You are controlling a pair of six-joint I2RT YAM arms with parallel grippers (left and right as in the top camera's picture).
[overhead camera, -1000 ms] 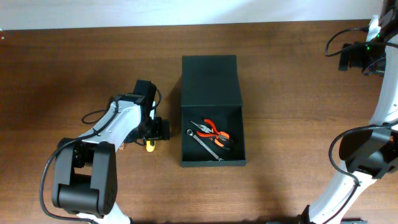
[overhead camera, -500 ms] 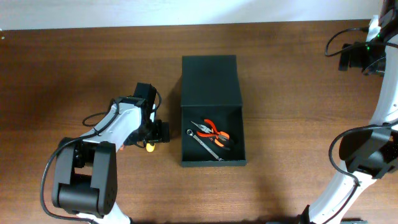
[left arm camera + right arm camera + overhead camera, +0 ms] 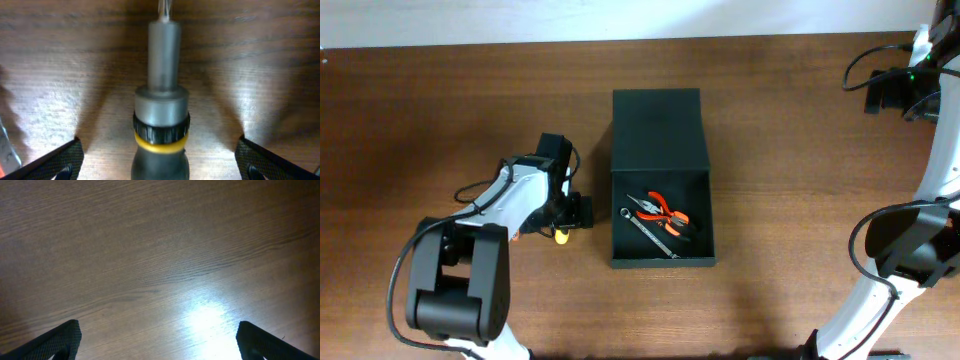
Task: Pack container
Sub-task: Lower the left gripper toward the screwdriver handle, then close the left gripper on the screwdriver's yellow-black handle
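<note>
Two pincers gape wide: left pincer (image 3: 160, 162) straddles a screwdriver (image 3: 162, 120) near the container (image 3: 658, 130), right pincer (image 3: 160, 342) well apart

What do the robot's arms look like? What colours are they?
Both arms have smooth white tube-shaped parts joined by chunky black round joints. The left arm has a thin black cable looping beside it. The right arm has black cable loops too, plus a tiny green light near its far end. The fingertips are black and wedge-shaped.
</note>
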